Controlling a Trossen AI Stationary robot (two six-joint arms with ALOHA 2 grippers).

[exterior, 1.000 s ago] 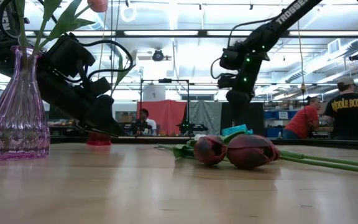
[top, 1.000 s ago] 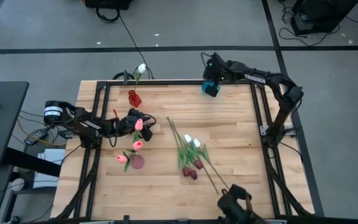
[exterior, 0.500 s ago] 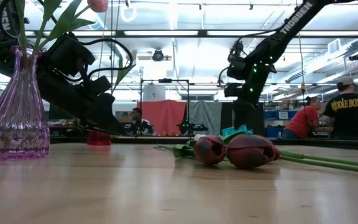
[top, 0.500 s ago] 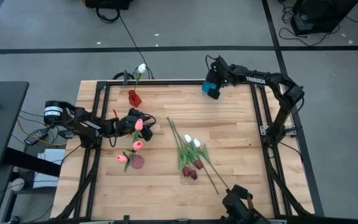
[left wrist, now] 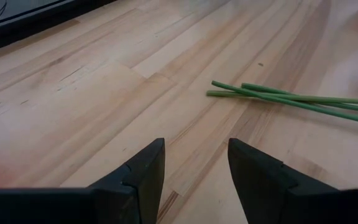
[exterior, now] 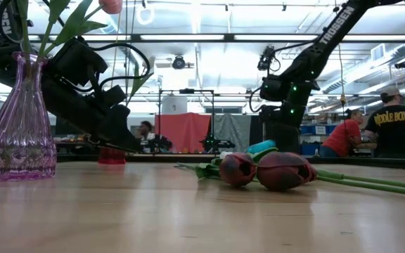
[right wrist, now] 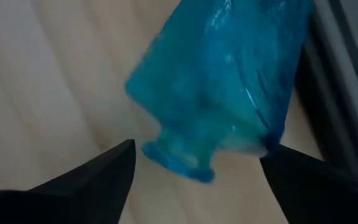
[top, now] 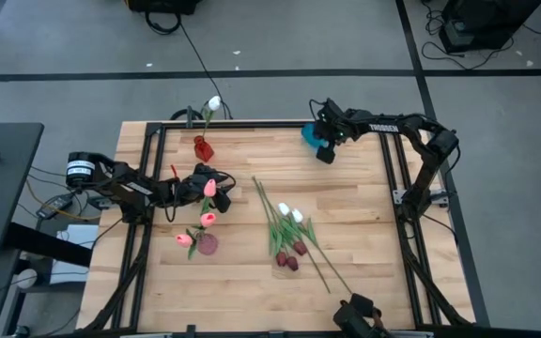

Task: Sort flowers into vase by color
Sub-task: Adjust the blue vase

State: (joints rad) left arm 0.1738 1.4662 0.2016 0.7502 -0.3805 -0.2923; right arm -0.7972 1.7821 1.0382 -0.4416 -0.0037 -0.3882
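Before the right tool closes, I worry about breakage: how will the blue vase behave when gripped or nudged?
The blue vase looks like glossy, see-through glass or plastic, so probably slick and possibly fragile. It appears tipped over between the open right tool's fingers, and its round body may roll if nudged.

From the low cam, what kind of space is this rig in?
Looks like a robotics lab or workshop: ceiling strip lights, cabled workstations behind the wooden table, people standing at benches.

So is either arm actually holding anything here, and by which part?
No. The right gripper has its fingers spread on either side of the blue vase's neck without clamping it. The left gripper is open over bare table.
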